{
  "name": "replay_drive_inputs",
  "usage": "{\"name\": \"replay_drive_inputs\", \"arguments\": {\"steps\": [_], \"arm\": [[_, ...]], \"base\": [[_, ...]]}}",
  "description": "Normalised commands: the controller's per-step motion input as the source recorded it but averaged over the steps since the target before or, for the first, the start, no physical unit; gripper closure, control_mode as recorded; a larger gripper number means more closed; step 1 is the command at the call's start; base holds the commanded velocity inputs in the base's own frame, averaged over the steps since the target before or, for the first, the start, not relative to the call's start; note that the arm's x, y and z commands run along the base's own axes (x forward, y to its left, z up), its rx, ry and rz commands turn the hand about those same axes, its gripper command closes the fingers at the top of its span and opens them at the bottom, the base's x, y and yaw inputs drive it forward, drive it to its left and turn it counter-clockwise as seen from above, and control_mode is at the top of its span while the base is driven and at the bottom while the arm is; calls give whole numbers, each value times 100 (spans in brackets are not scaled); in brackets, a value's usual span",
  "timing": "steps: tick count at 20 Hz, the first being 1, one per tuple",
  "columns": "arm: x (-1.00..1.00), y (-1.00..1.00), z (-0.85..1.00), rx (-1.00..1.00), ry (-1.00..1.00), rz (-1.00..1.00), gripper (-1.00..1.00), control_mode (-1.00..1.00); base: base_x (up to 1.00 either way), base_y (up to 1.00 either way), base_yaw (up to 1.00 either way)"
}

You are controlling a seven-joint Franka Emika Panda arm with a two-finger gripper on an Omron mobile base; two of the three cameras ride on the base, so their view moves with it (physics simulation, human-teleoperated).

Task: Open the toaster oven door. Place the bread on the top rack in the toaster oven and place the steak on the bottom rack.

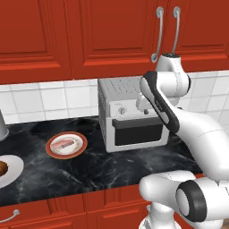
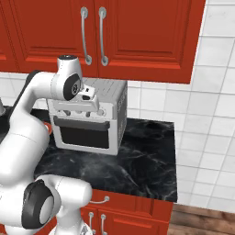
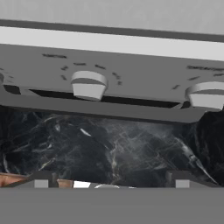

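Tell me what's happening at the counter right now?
The arm has its gripper open at the front of the toaster oven, up by the knob row just above the toaster oven door, which looks shut. Nothing is held. The steak lies on a brown-rimmed plate left of the oven, and the bread sits on a white plate at the far left.

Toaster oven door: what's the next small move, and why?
Probably ease the open gripper down onto the handle bar and close. The toaster oven door is still shut, and the hand sits at the knob row, just above the handle, gripping nothing.
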Motion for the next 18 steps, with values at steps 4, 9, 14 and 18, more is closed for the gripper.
{"name": "replay_drive_inputs", "arguments": {"steps": [4,9,14,18], "arm": [[0,0,0,0,0,0,-100,100],[0,0,0,0,0,0,-100,100],[0,0,0,0,0,0,-100,100],[0,0,0,0,0,0,-100,100]], "base": [[0,0,0],[-16,48,-9],[-12,82,-5],[-14,74,1]]}}
